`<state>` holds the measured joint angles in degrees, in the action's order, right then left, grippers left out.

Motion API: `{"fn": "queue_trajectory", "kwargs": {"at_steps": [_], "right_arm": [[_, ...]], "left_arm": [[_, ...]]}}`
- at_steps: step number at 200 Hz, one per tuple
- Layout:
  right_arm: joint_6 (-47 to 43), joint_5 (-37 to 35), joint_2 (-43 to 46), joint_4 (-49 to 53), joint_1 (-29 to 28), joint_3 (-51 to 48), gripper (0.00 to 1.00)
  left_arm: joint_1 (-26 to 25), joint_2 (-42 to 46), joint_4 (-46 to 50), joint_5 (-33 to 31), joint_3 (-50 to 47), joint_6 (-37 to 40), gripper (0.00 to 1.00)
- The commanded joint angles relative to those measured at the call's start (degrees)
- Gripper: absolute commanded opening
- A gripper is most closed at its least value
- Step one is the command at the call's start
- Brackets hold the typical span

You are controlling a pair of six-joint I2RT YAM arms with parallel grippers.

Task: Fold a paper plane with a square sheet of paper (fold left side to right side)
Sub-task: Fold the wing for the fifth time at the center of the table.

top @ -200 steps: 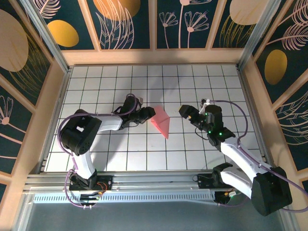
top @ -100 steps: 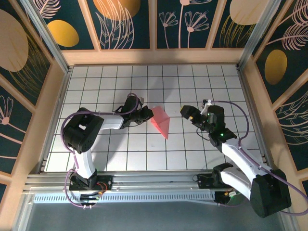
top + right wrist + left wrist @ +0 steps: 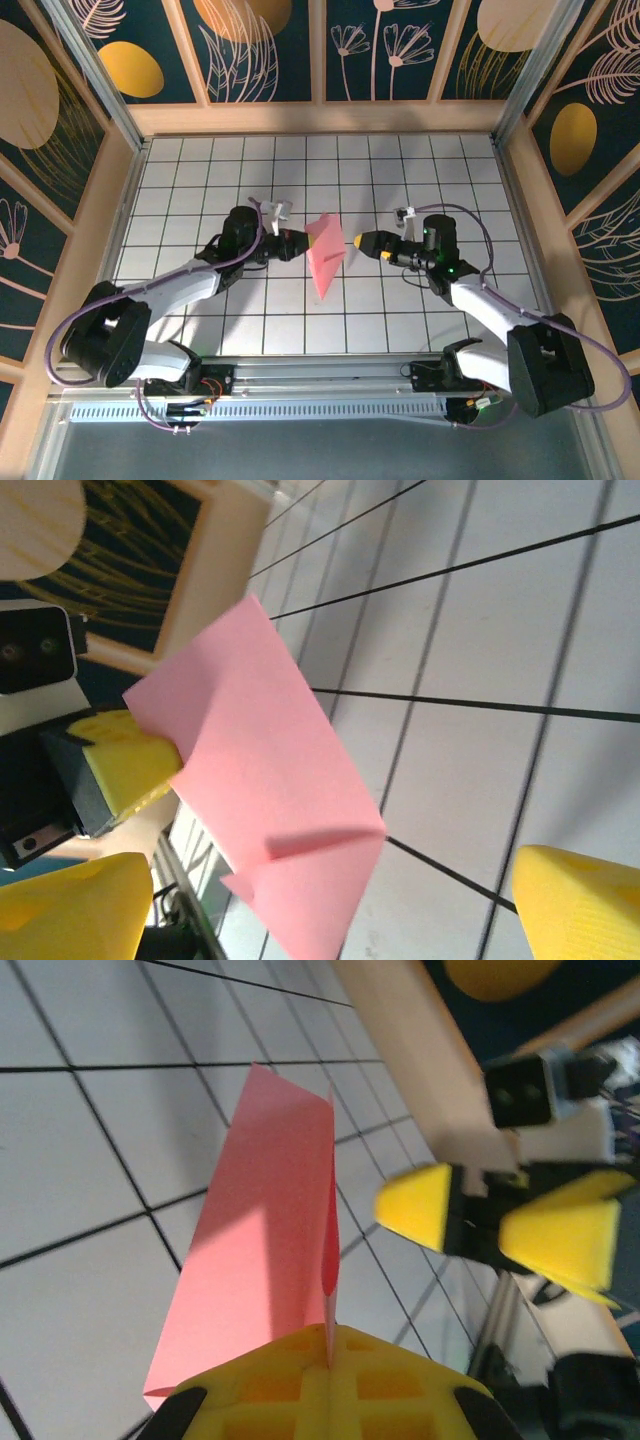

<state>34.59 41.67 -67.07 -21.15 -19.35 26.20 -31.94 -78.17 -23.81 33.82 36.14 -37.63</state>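
The left gripper (image 3: 297, 243) is clamped on one edge of the folded pink paper (image 3: 325, 255), which stands on edge over the middle of the tiled table (image 3: 420, 170). In the left wrist view the sheet is pinched between the 2 yellow pads (image 3: 290, 1390). The right gripper (image 3: 362, 242) is spread wide just beside the paper, not touching it.

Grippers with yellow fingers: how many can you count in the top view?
2. The left gripper, mid-table, is shut on the left edge of the folded pink paper; the right gripper stands open just right of the paper, facing it.
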Motion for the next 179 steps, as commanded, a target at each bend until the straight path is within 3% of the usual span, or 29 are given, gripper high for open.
{"fn": "queue_trajectory", "kwargs": {"at_steps": [1,50,101,138,179], "right_arm": [[-2.40,6.17,-2.77,-10.05,-2.34,-0.16,0.95],[-2.07,9.11,-9.58,-16.98,-7.98,1.53,0.93],[-4.49,10.54,-9.66,-11.68,-8.68,4.82,0.66],[-6.84,9.39,-9.11,-6.95,-8.42,6.88,0.57],[-8.24,6.77,-10.88,-3.85,-8.31,9.04,0.39]], "left_arm": [[0.64,2.66,-6.30,7.99,-3.01,2.14,0.00],[0.64,2.40,-9.48,10.76,-4.03,0.09,0.00],[0.67,-0.38,-4.15,7.49,-2.44,1.72,0.00],[0.66,-1.80,-3.52,7.39,-2.46,2.02,0.00],[0.68,-2.42,-3.42,8.07,-2.72,2.29,0.00]]}}
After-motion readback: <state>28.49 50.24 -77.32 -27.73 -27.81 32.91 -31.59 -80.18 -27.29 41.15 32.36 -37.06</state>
